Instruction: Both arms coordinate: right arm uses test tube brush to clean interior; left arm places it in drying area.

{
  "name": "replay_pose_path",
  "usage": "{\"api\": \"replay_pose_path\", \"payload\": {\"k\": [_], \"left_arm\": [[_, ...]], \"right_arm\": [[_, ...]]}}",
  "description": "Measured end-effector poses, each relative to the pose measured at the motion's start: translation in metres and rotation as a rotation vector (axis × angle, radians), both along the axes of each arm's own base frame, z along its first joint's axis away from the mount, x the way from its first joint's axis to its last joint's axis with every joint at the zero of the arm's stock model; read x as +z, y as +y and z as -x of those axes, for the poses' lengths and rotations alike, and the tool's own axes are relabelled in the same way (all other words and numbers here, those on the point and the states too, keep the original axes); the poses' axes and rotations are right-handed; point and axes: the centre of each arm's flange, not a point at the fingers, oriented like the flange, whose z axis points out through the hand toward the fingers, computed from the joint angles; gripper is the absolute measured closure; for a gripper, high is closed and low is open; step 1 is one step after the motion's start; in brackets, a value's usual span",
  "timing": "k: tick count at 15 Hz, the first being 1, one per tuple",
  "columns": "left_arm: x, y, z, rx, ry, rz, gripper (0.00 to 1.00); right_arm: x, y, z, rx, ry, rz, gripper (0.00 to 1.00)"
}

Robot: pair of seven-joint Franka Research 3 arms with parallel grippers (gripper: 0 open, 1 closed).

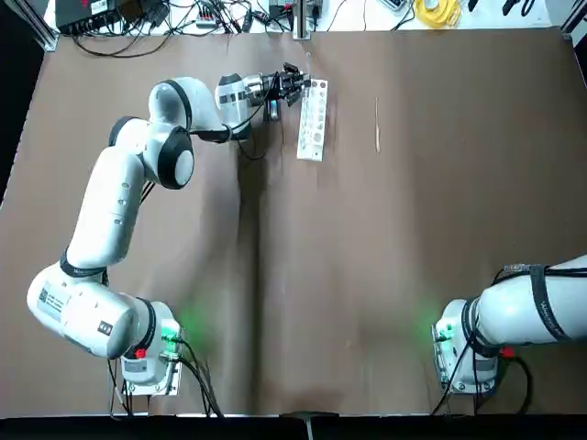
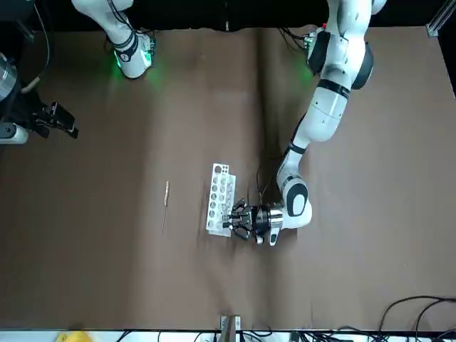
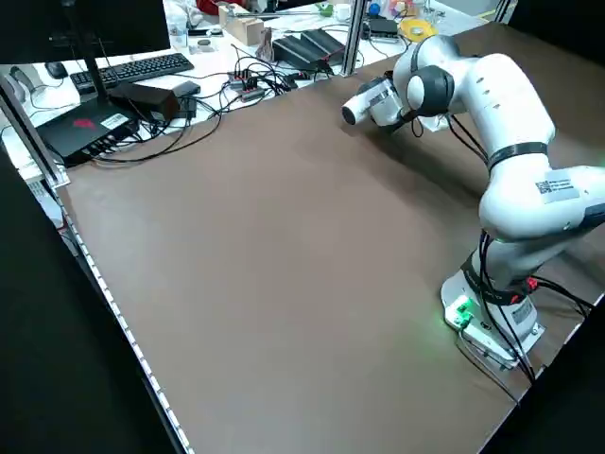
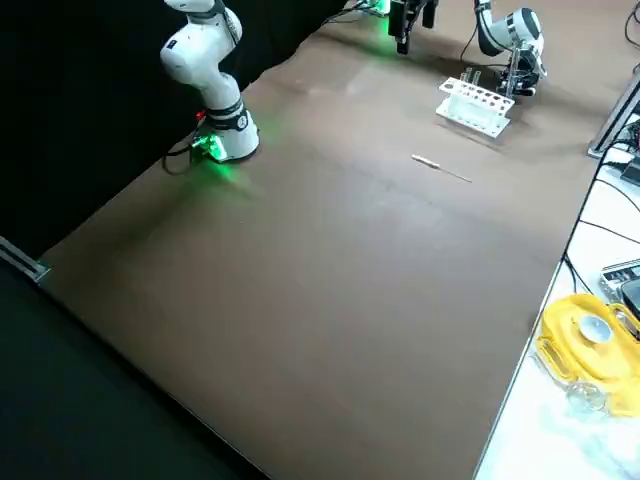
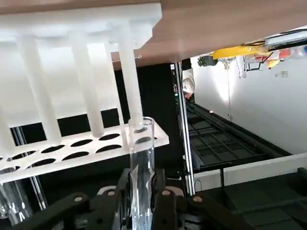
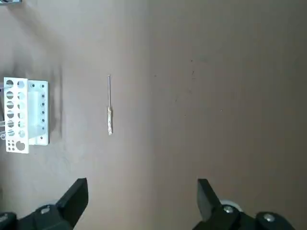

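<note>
Clenched on a glass tube [image 5: 140, 163] beside the rack [image 1: 313, 119]: left gripper [image 5: 142, 196]. Fragile, slick; best held mid-length. Right gripper [image 6: 142, 201] released, well apart.

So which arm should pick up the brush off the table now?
Right. Its gripper is open and empty, with the test tube brush lying free on the table ahead. The left gripper is shut on a glass tube at the white rack.
</note>
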Motion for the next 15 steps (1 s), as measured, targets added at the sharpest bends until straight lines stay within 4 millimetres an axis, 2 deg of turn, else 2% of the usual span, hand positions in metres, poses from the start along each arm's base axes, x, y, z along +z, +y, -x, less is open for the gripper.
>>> {"api": "replay_pose_path", "payload": {"k": [3, 4, 10, 11, 13, 15], "left_arm": [[0.000, 0.000, 0.000, 0.000, 0.000, 0.000, 0.75], [0.000, 0.000, 0.000, -0.001, 0.007, 0.001, 0.59], [0.001, 0.000, 0.000, -0.003, 0.025, 0.004, 0.04], [0.002, 0.000, -0.001, -0.004, 0.026, 0.005, 0.01], [0.010, -0.001, -0.003, -0.017, 0.028, 0.005, 0.01], [0.033, -0.003, -0.009, -0.067, 0.015, -0.023, 0.01]], "right_arm": [[0.000, 0.000, 0.000, 0.000, 0.000, 0.000, 0.00], [0.000, 0.000, 0.000, 0.000, -0.001, 0.000, 0.00], [0.000, 0.000, 0.000, 0.000, -0.002, 0.000, 0.00], [0.000, 0.000, 0.000, 0.000, -0.002, 0.000, 0.00], [0.000, 0.000, 0.000, 0.000, -0.002, 0.000, 0.00], [0.000, 0.000, 0.000, 0.000, -0.002, 0.000, 0.00]]}}
